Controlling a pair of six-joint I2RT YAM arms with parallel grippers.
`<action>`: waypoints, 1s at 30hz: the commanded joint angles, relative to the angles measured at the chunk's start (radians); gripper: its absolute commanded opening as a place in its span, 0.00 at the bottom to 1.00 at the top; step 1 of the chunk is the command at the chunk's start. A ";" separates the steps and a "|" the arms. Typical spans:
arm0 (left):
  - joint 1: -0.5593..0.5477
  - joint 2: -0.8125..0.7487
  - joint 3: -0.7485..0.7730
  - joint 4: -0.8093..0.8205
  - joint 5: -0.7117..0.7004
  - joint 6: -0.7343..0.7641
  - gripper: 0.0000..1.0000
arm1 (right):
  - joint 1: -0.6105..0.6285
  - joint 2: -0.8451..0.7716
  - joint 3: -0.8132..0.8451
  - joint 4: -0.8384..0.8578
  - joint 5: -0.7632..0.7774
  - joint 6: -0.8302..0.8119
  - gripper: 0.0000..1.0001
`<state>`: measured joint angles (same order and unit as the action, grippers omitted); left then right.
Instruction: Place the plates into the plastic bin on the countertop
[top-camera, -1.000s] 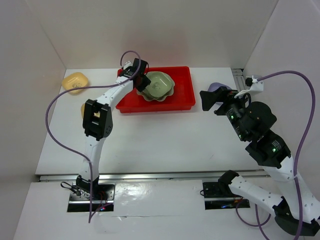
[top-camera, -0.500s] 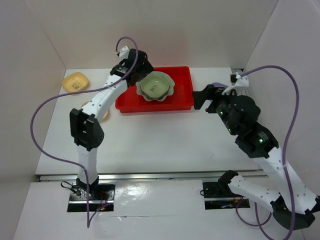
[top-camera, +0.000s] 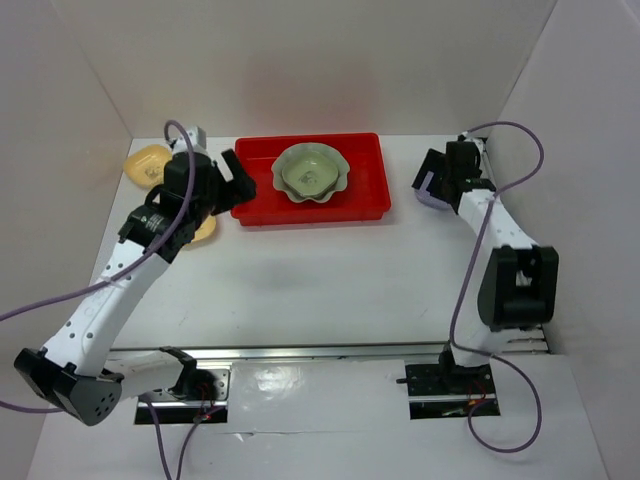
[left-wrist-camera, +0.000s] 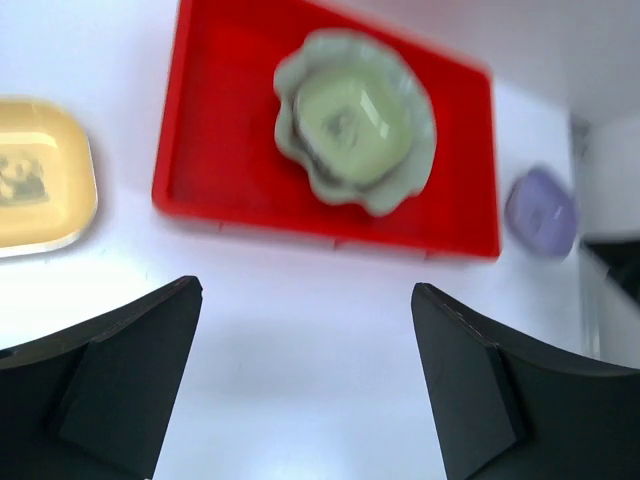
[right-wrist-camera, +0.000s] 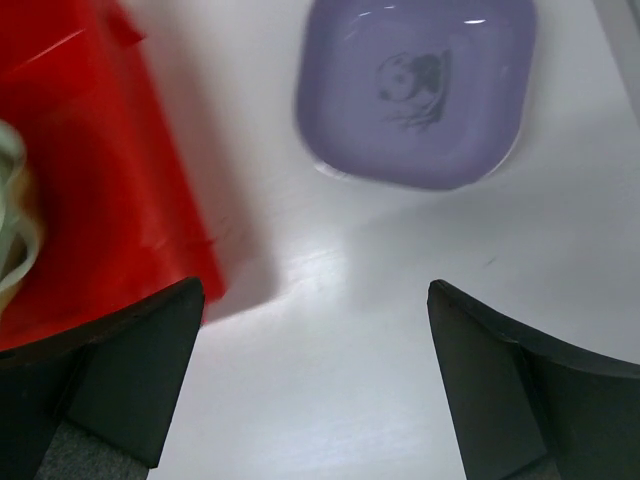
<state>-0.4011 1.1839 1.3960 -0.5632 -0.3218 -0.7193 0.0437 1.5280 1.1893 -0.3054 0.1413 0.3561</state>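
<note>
Pale-green dish (top-camera: 311, 172) just released into red bin (top-camera: 257, 207); left tool (left-wrist-camera: 305, 290) wide, pulled back; right tool (right-wrist-camera: 315, 288) wide above lavender plate (right-wrist-camera: 415, 90).

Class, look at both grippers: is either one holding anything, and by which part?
Nothing is held: the left gripper and the right gripper both stand open and empty.

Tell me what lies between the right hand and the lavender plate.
Nothing but bare countertop separates the right hand from the lavender plate, shown in the right wrist view.
</note>
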 joint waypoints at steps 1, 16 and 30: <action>-0.013 -0.047 -0.097 0.031 0.119 0.106 0.99 | -0.085 0.157 0.150 0.094 -0.028 -0.011 1.00; -0.091 -0.210 -0.316 -0.009 0.150 0.172 0.99 | -0.214 0.523 0.398 0.038 0.208 -0.051 1.00; -0.094 -0.175 -0.269 -0.085 0.084 0.124 0.99 | -0.246 0.623 0.359 0.086 0.098 -0.051 0.82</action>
<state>-0.5007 0.9794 1.0733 -0.6159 -0.2016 -0.6060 -0.2092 2.1410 1.5486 -0.2771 0.2684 0.3107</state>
